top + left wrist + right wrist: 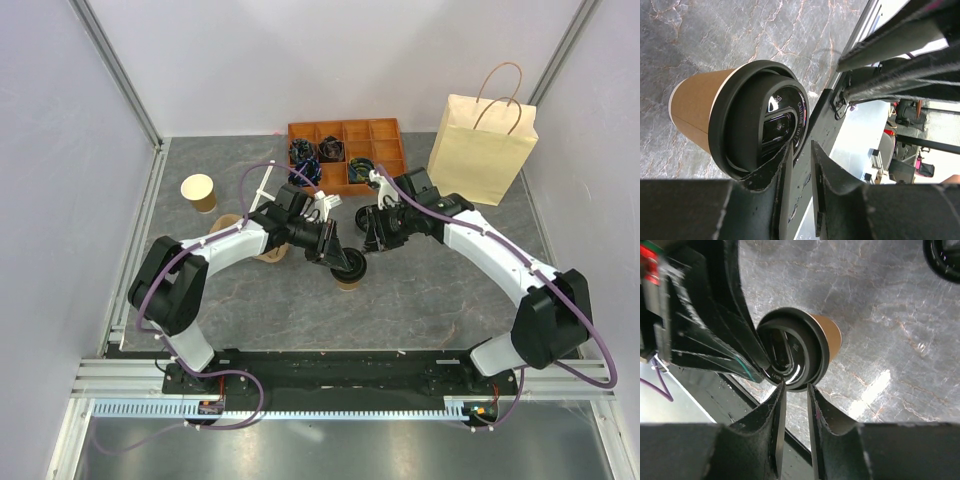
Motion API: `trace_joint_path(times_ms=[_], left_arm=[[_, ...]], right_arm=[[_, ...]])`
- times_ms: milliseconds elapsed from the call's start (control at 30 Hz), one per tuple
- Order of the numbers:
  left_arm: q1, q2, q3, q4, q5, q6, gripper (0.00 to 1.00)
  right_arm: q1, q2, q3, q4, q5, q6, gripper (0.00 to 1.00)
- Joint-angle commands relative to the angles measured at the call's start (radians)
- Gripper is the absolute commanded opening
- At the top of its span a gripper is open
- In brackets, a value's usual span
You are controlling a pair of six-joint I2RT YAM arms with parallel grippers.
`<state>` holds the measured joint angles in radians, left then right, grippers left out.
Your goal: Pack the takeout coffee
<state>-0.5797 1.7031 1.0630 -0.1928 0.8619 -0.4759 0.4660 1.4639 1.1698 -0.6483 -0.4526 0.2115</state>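
You are working over a grey, stone-patterned surface [430, 290] veined with pale lines, boxed in by plain white walls [300, 60] on aluminium posts [115, 65]. A black base plate [330, 365] runs along the near edge.

The takeout coffee [747, 122] sits on the surface near its middle, between your two arms, with its black lid [812, 355] on.

Your left end effector [800, 147] is right at the cup. Its jaws stand a narrow gap apart and one finger lies against the lid's rim. You cannot tell from these views whether it pinches the rim.

Your right end effector [796, 385] is just beside the cup, jaws slightly parted with nothing between them.

At the far right stands the cream paper bag [483, 150], upright, handles up, well apart from the cup. Left of it lies an orange compartment tray [385, 135] holding dark, patterned packets in some cells.

A lidless brown cup [199, 192] stands at the far left. A tan pulp carrier [270, 254] lies mostly hidden under your left arm.
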Motion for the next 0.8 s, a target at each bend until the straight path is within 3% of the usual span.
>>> trace_joint_path(times_ms=[0, 233, 533, 767], left_arm=[[0.0, 0.01, 0.023, -0.028, -0.046, -0.003, 0.28], [-0.002, 0.024, 0.023, -0.034, -0.054, 0.008, 0.28], [-0.002, 0.03, 0.023, -0.076, -0.093, 0.031, 0.23], [0.0, 0.032, 0.034, -0.089, -0.109, 0.042, 0.21]], right_arm=[[0.02, 0.026, 0.094, -0.028, 0.052, -0.04, 0.31], [0.031, 0.131, 0.039, 0.024, 0.011, -0.034, 0.29], [0.033, 0.179, 0.008, 0.027, -0.014, -0.021, 0.17], [0.031, 0.096, 0.125, 0.001, -0.097, 0.015, 0.26]])
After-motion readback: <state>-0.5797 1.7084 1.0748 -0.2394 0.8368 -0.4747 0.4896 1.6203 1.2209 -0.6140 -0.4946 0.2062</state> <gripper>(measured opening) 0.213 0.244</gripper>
